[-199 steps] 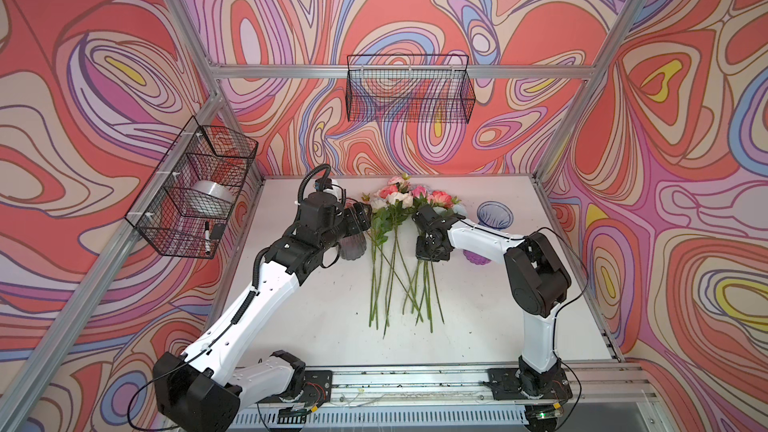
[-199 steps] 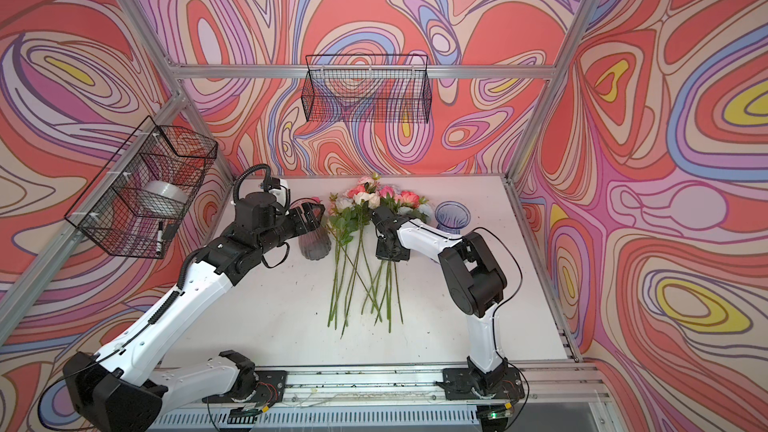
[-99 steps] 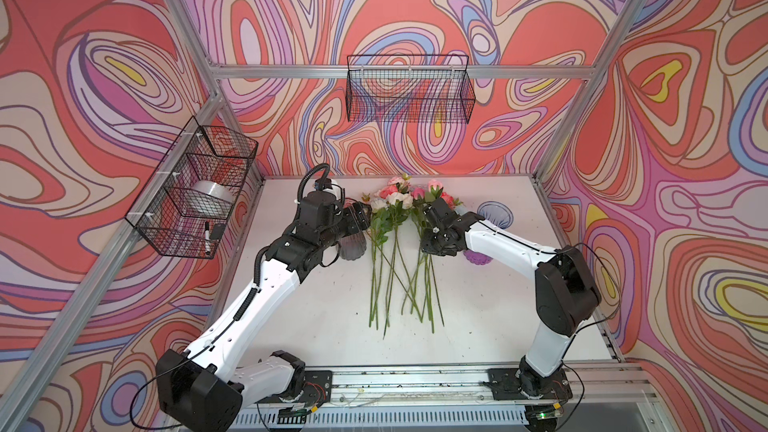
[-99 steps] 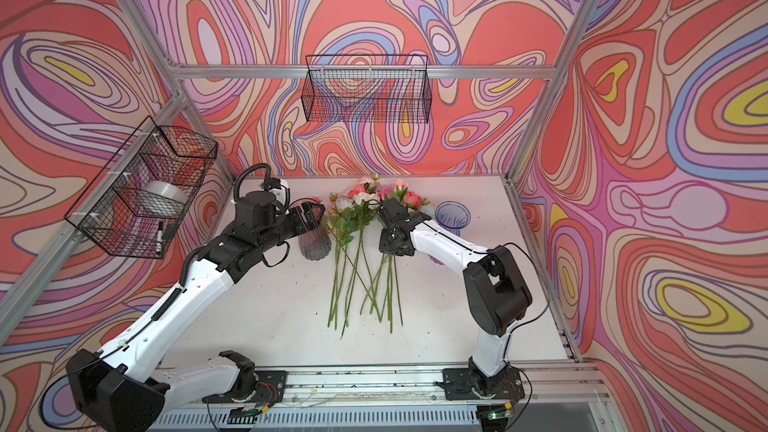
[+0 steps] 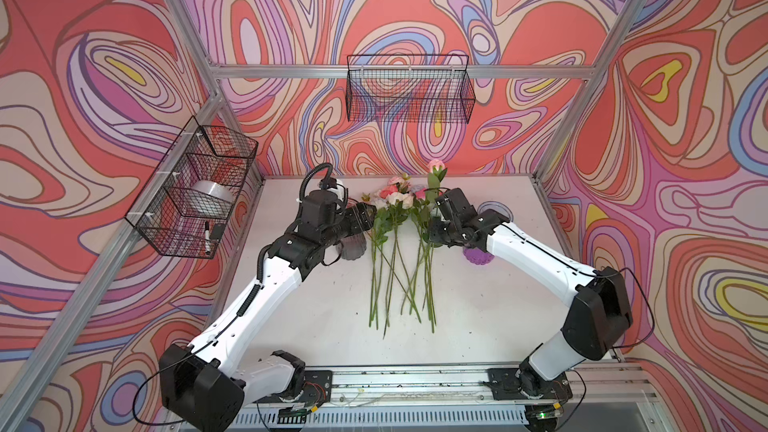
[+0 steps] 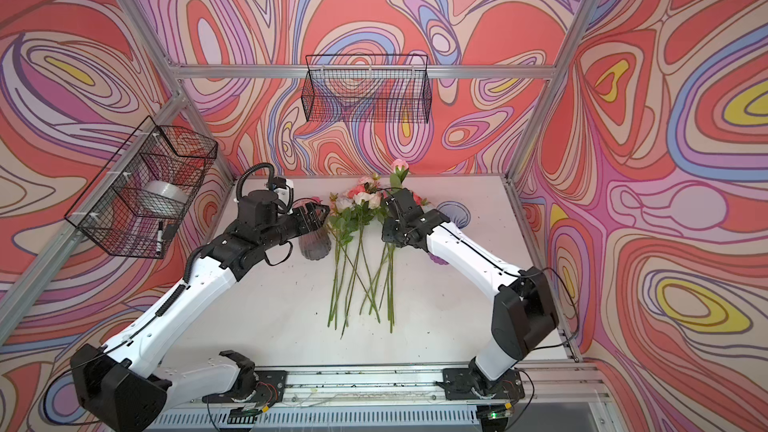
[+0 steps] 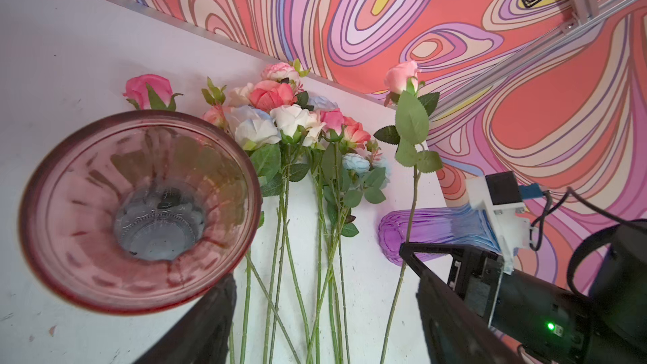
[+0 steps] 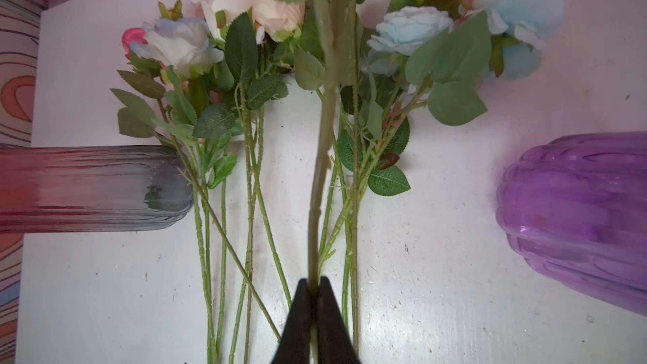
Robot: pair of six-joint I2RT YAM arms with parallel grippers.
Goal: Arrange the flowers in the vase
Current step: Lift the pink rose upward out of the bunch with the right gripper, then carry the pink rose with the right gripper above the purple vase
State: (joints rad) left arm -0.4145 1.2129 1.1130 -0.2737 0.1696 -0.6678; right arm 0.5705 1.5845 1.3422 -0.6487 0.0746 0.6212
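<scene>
1. The right gripper (image 8: 317, 294) is clamped tight on the thin green stem of a single pale pink rose (image 7: 412, 119). It holds the rose off the white worktop (image 5: 311, 317). The stem's long axis runs at a slant, bloom up near the back edge, and a long run of stem hangs below the jaws. I cannot tell whether its cut end touches the surface.
2. The left gripper (image 6: 316, 214) holds nothing, its jaws spread wide. It hovers just beside the flared rim of the tall red-to-grey ribbed glass vase (image 7: 80, 204). Contact with the rim is unclear.
3. The other flowers (image 7: 294, 122) lie flat mid-worktop between the two vases, blooms toward the back edge, stems toward the front edge. No stem stands in either vase.
4. From the right gripper, the red-to-grey ribbed glass vase lies toward the left edge, across the lying bunch. The purple ribbed glass vase (image 8: 577, 211) stands on the gripper's other side, nearer, close by the right forearm.
5. The task names no particular vase. The open left gripper beside the red one suggests that target.
6. Since the stem is still slanted, the move probably needs it tipped more upright, the cut end carried above a rim, then lowered.
</scene>
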